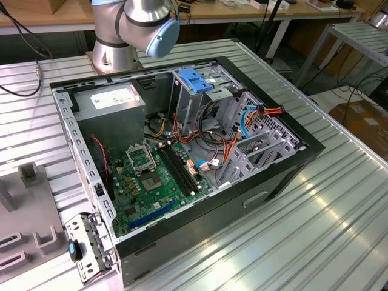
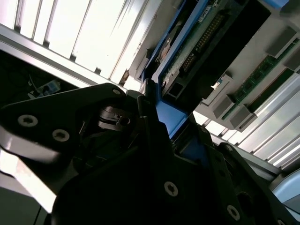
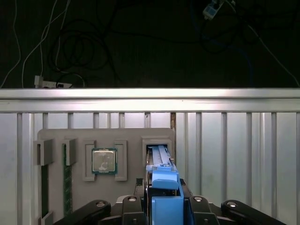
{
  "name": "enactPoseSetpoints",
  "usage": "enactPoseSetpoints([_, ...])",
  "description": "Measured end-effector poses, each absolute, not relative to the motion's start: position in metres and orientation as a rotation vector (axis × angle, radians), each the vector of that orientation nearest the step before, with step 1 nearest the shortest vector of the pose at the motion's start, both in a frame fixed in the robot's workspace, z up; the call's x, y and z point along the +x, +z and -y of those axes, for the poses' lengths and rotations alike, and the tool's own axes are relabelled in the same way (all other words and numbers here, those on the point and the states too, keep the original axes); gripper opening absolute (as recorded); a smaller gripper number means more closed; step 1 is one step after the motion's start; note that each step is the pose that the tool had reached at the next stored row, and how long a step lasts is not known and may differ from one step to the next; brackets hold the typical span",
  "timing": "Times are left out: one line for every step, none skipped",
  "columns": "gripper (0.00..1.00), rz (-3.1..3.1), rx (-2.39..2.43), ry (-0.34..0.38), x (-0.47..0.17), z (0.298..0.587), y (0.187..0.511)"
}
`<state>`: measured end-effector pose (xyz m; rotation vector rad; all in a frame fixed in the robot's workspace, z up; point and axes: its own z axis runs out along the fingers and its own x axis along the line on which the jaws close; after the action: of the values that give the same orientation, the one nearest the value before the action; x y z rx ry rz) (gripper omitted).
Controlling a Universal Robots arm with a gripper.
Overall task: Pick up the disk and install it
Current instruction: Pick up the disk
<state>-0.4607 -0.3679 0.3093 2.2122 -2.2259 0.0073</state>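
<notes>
Claw (image 3: pixel 164 202) clenched on the blue-edged disk (image 3: pixel 158 154), which stands on edge in its slot of the grey parts tray (image 3: pixel 131 136) on the slatted worktop (image 3: pixel 234 154), near the CPU (image 3: pixel 104 161): upright, I judge, so its flat sides offer a grip.

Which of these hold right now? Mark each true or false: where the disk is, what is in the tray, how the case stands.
1. The disk stands on edge at the grey fixture tray, with the gripper at it. True.
2. A side panel closes the computer case. False: the computer case lies open, its motherboard showing.
3. A processor chip lies in a tray pocket beside the disk. True.
4. The disk sits in the drive cage. False: it stands at the tray, away from the drive cage.
</notes>
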Motion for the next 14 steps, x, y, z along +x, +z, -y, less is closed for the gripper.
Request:
enactPoseSetpoints([0.37, 2.226, 2.212, 0.007, -0.461, 0.368, 0.311])
enactPoseSetpoints([0.37, 2.226, 2.212, 0.007, -0.461, 0.368, 0.313])
enactPoseSetpoints([0.37, 2.226, 2.212, 0.007, -0.461, 0.368, 0.314])
enactPoseSetpoints([0.37, 2.226, 2.212, 0.007, -0.461, 0.368, 0.315])
enactPoseSetpoints([0.37, 2.226, 2.212, 0.007, -0.461, 0.368, 0.316])
enactPoseSetpoints([0.37, 2.226, 2.212, 0.007, -0.461, 0.368, 0.318])
enactPoseSetpoints([0.37, 2.226, 2.212, 0.007, -0.461, 0.368, 0.319])
enactPoseSetpoints([0.37, 2.226, 2.212, 0.007, -0.461, 0.368, 0.32])
enactPoseSetpoints([0.37, 2.226, 2.212, 0.007, -0.461, 0.368, 0.321])
enactPoseSetpoints([0.37, 2.226, 2.212, 0.007, -0.461, 0.368, 0.323])
enactPoseSetpoints([0.37, 2.226, 2.212, 0.007, -0.461, 0.368, 0.325])
enactPoseSetpoints([0.37, 2.226, 2.212, 0.007, -0.461, 0.368, 0.326])
enactPoseSetpoints([0.37, 2.226, 2.212, 0.007, -0.461, 0.368, 0.327])
enactPoseSetpoints([0.37, 2.226, 2.212, 0.007, -0.461, 0.368, 0.327])
